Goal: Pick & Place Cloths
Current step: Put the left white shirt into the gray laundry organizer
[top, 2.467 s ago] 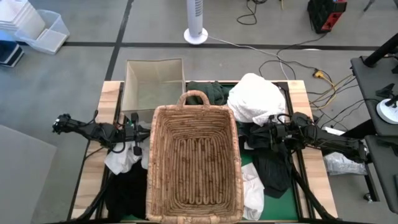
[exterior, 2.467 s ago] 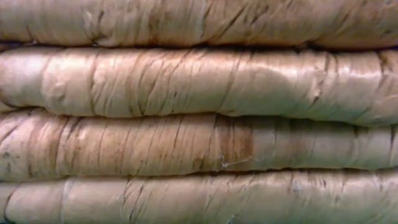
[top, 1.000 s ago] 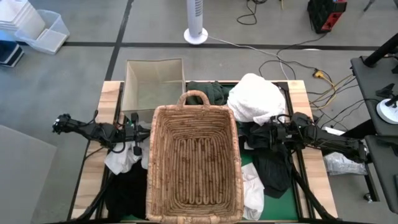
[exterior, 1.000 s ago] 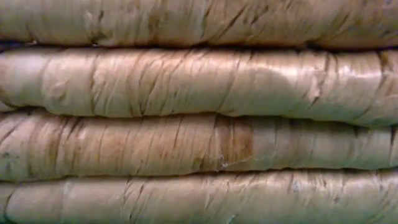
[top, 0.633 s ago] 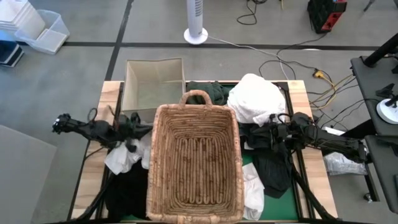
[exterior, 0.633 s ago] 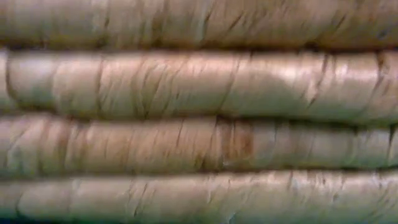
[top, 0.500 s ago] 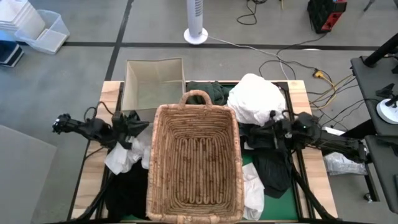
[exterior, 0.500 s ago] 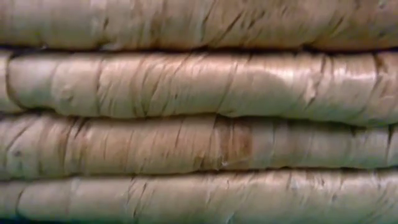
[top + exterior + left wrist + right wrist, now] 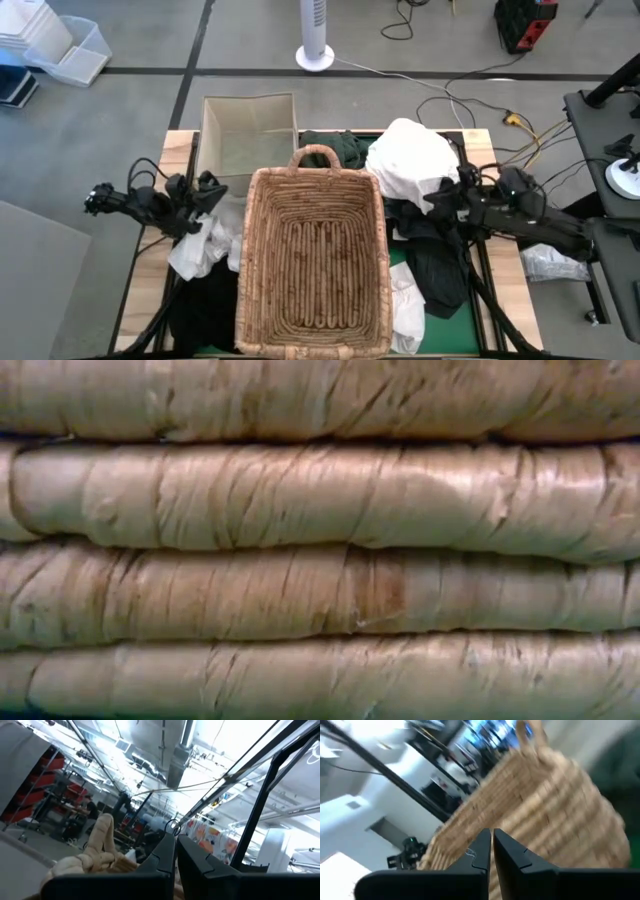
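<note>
A wicker basket (image 9: 310,265) stands in the middle of the table with nothing in it; its wall fills the low view (image 9: 320,540). Cloths lie around it: a white heap (image 9: 410,160) and a dark green one (image 9: 335,148) at the far side, black (image 9: 440,265) and white (image 9: 405,305) on the right, white (image 9: 200,250) and black (image 9: 205,310) on the left. My left gripper (image 9: 208,190) (image 9: 176,840) is shut and tipped upward left of the basket. My right gripper (image 9: 442,196) (image 9: 491,835) is shut, above the right-hand cloths, facing the basket's wall (image 9: 545,805).
An open beige fabric box (image 9: 248,135) stands at the table's far left, next to the basket's handle (image 9: 313,155). A green mat (image 9: 455,330) shows under the right-hand cloths. A clear plastic bag (image 9: 550,262) lies off the table's right edge.
Both grippers have risen from beside the basket and stayed shut. My left gripper has tipped upward and rolled, shifting a little toward the far edge. My right gripper has lifted off the black cloth and rolled about its own line. The cloths have stayed in place.
</note>
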You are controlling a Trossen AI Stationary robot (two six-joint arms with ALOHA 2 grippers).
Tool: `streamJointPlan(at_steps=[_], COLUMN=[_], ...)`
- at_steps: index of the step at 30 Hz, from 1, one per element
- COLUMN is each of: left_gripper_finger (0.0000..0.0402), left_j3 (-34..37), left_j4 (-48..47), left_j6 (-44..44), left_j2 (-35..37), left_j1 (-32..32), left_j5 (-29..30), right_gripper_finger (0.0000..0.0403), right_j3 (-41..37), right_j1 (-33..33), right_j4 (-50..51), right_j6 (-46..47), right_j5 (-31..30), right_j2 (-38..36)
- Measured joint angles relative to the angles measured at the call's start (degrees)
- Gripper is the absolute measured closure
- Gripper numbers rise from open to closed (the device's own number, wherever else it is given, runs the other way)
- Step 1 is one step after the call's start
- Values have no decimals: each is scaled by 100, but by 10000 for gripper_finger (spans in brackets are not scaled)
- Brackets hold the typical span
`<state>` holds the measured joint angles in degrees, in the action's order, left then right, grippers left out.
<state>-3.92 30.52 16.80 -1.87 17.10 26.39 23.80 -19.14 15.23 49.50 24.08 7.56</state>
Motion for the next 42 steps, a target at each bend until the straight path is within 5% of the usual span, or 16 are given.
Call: streamJointPlan(at_steps=[10, 17, 28, 35, 42], left_gripper_finger=[401, 401, 401, 401, 401], left_j3=[4, 7, 7, 7, 7], left_j4=[297, 291, 274, 270, 270], left_j6=[-127, -127, -127, -126, -127], left_j2=[0, -2, -2, -2, -2], left_j1=[0, 0, 0, 0, 0], left_j5=[4, 4, 4, 4, 4], right_gripper_finger=[390, 390, 390, 390, 390], right_j3=[1832, 2356, 2175, 1832, 1244], right_j1=[1, 1, 1, 1, 2], right_j4=[2540, 2599, 2297, 1479, 1438], right_j6=[800, -604, -3797, -4220, -4731], right_j5=[163, 176, -21, -638, -345], right_j2=[548, 693, 679, 714, 712])
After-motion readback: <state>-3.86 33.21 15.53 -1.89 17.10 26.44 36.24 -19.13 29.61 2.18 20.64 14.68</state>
